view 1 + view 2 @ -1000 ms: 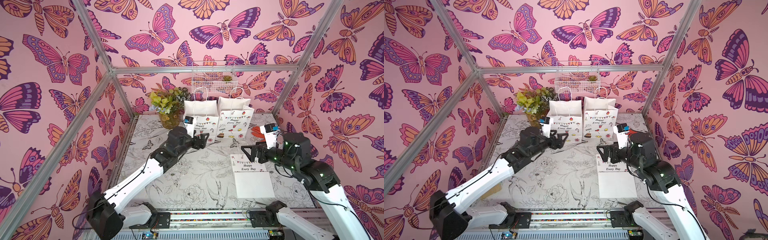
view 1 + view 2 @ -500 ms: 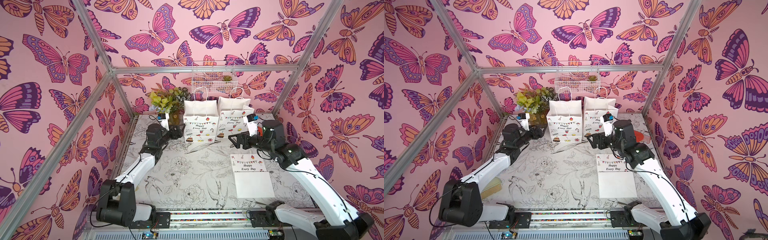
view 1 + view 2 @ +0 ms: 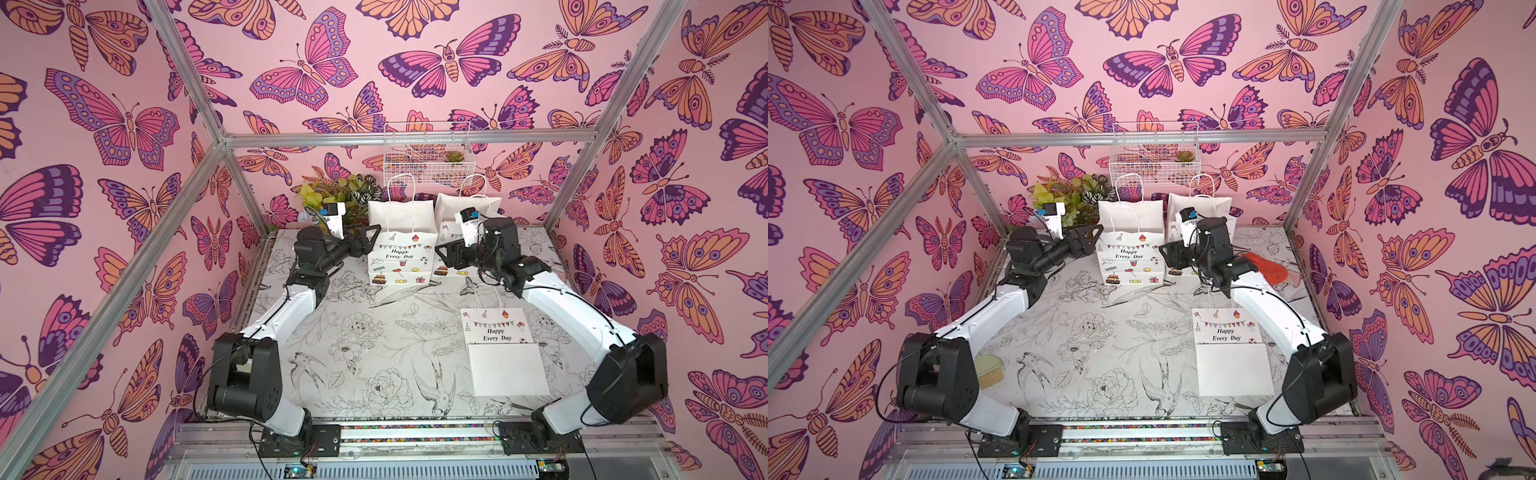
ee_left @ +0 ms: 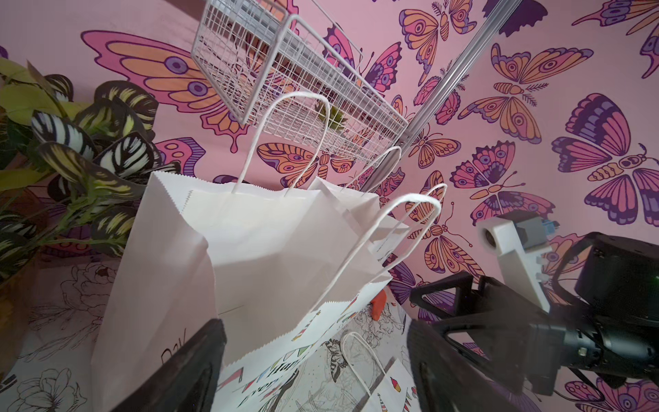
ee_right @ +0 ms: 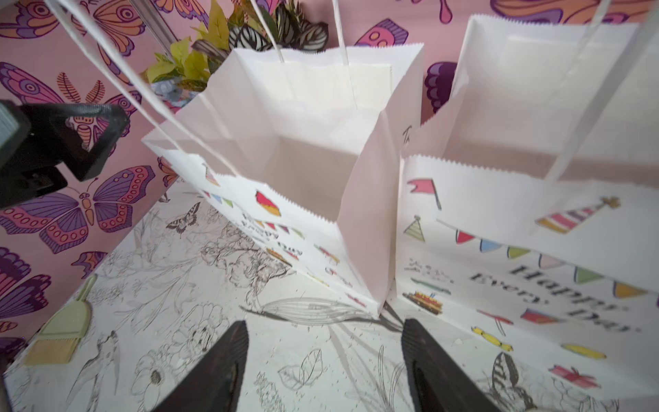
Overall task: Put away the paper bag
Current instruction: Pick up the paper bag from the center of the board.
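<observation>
Three white "Happy Every Day" paper bags are on the table: two upright side by side at the back and one flat bag nearer the front by the right arm. The near upright paper bag looks like the one in hand, since one end effector stands at each of its sides. The left end effector has its jaws apart beside the bag's left wall, gripping nothing. The right end effector is also apart and empty, by the corner facing the second upright bag. The bag should be very light, thin and easily creased or toppled. Its pleated side walls or twisted handles look like the best holds. There is also one wire basket, two plants and one brush
</observation>
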You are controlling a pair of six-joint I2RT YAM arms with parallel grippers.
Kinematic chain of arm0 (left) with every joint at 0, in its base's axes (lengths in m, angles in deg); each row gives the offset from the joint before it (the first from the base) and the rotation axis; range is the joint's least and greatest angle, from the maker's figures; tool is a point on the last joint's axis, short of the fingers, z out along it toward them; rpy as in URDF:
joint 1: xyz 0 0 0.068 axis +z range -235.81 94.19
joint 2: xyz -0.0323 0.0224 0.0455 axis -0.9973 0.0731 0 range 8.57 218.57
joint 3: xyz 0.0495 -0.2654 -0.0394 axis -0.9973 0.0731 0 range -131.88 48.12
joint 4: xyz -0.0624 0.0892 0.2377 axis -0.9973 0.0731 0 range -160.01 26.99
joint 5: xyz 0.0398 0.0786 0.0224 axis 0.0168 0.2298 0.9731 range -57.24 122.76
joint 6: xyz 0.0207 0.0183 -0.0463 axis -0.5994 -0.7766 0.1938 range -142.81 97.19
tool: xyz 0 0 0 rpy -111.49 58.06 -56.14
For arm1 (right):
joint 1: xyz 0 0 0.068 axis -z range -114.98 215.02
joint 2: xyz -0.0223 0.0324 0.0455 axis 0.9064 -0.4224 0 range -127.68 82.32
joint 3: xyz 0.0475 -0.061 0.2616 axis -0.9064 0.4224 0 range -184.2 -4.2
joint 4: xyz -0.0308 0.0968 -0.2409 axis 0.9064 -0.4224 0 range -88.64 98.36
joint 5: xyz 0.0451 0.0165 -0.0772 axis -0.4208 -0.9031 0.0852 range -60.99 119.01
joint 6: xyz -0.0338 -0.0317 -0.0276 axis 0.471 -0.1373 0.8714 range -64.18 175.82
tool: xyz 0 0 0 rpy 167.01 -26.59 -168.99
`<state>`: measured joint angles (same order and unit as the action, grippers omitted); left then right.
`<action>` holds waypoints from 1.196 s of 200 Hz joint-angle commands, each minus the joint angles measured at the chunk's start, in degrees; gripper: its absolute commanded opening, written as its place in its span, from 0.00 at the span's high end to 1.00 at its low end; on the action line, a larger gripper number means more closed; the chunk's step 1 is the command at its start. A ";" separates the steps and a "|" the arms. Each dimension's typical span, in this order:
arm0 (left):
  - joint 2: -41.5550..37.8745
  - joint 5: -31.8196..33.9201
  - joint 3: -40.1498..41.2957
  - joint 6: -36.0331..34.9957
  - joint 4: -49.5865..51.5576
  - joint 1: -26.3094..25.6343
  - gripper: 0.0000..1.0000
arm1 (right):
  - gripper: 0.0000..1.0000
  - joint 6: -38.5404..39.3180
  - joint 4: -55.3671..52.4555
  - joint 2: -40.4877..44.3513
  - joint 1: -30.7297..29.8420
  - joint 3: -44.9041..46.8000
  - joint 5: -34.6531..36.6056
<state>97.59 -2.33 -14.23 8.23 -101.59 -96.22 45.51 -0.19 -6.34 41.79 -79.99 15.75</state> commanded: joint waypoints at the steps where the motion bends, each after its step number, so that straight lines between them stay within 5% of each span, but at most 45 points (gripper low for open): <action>1: 1.79 -2.95 -1.64 0.78 -1.00 0.17 0.17 | 0.31 2.13 4.05 -3.71 0.28 -3.78 2.17; 109: 8.85 -8.12 -7.26 3.81 -0.86 -1.84 0.18 | 0.37 1.20 6.37 -15.46 0.28 -12.46 -3.28; 196: 8.05 -8.16 -6.60 3.87 -0.17 -3.08 0.19 | 0.96 -0.15 5.07 -15.29 -0.29 -12.57 -7.97; 239: -2.92 -3.25 0.25 3.02 1.17 -2.21 0.19 | 1.00 -1.30 -0.08 -11.19 -0.23 -10.61 -12.79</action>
<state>103.42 -8.10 -17.99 12.19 -101.06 -98.89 45.21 3.59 -21.29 41.77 -91.18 7.88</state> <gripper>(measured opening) 0.806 0.054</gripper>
